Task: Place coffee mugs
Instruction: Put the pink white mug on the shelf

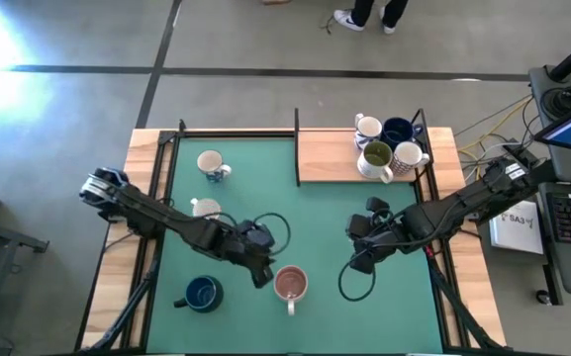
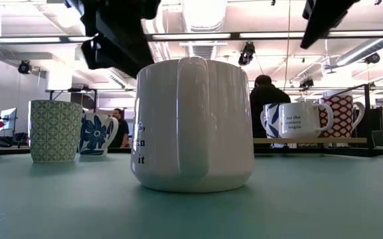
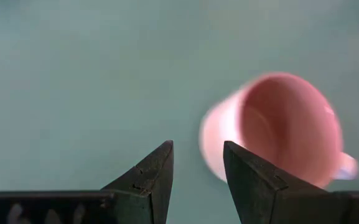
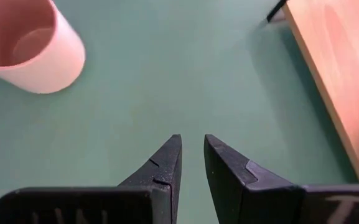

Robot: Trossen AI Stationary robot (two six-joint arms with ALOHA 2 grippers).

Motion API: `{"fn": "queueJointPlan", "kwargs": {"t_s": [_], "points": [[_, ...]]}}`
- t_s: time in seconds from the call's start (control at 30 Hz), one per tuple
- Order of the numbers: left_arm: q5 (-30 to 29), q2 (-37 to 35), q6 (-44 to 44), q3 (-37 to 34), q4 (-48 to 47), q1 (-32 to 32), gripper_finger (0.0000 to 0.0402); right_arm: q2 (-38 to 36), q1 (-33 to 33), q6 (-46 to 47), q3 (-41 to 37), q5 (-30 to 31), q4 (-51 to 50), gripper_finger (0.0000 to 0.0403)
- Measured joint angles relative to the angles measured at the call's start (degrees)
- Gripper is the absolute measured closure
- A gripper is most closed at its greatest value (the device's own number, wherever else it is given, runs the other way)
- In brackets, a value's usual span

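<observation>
A white mug with a pink inside [image 1: 290, 284] stands upright on the green mat near the front edge; it fills the low view [image 2: 192, 126], handle toward the camera. My left gripper [image 1: 262, 277] hovers just left of it, open and empty [image 3: 198, 155], with the mug [image 3: 272, 127] beyond its fingers. My right gripper [image 1: 356, 259] hangs over bare mat right of the mug, its fingertips [image 4: 193, 143] a narrow gap apart with nothing between. A dark blue mug [image 1: 202, 293] stands at the front left. A floral mug [image 1: 211, 165] stands at the back left. A third mug [image 1: 206, 208] is half hidden by the left arm.
A raised wooden shelf [image 1: 325, 158] at the back right carries several mugs [image 1: 389, 143], also seen in the low view [image 2: 301, 119]. A black bar [image 1: 297, 148] runs along the shelf's left edge. Bare mat lies in the middle [image 1: 315, 218]. People stand in the room behind.
</observation>
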Motion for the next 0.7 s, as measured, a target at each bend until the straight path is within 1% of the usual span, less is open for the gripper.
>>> {"fn": "queueJointPlan", "kwargs": {"t_s": [0.1, 0.23, 0.4, 0.6, 0.7], "points": [[3.28, 2.79, 0.77, 2.83, -0.43, -0.42, 0.0278, 0.0, 0.01, 2.78, -1.54, -0.16, 0.0, 0.0344], [4.11, 5.8, 1.22, 5.18, -0.98, -1.35, 0.0278, 0.0, 0.01, 6.1, -3.71, -0.55, 0.01, 0.0344], [4.13, 8.26, 1.61, 5.74, -1.06, -1.75, 0.0278, 0.0, 0.01, 8.3, -6.04, -1.94, 0.15, 0.0344], [1.74, 9.86, 2.03, 5.69, 0.25, -1.47, 0.0278, 0.0, 0.01, 9.81, -8.02, -3.06, 0.31, 0.0344], [1.57, 10.53, 2.82, 5.59, 1.74, -1.28, 0.0278, 0.0, 0.01, 9.79, -8.55, -3.5, 0.29, 0.0344]]}}
